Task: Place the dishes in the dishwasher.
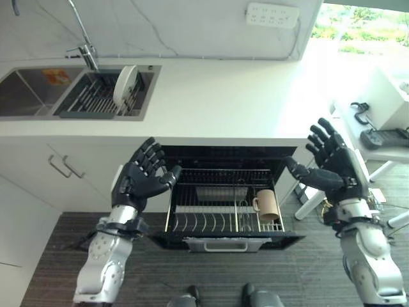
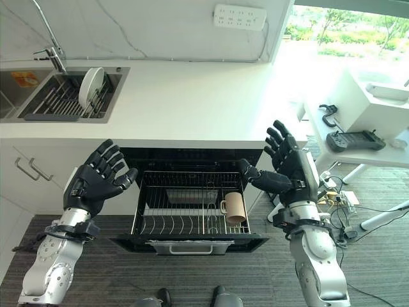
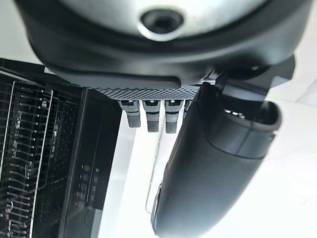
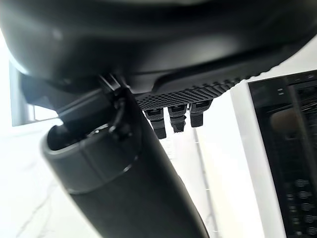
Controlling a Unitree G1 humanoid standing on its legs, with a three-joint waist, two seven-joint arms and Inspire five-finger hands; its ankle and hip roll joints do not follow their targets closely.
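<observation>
Overhead, the left robot hand [image 1: 142, 176] and right robot hand [image 2: 289, 167] hang with fingers spread and empty, either side of the pulled-out dishwasher rack [image 1: 223, 208]. A beige mug [image 1: 267, 204] lies in the rack (right part), its left rows free. A white plate [image 1: 124, 84] stands in the sink rack [image 1: 96, 99], well apart across the tabletop [image 1: 243, 96]. The left wrist view shows the dishwasher's control strip [image 3: 86, 183].

Two silver-grey forearms with smooth rounded shells. Black jointed left hand [image 1: 137, 181] and right hand [image 2: 291, 167]; dark segmented fingers [image 1: 151, 153], ribbed palm texture behind them. Dark wrist collars.
</observation>
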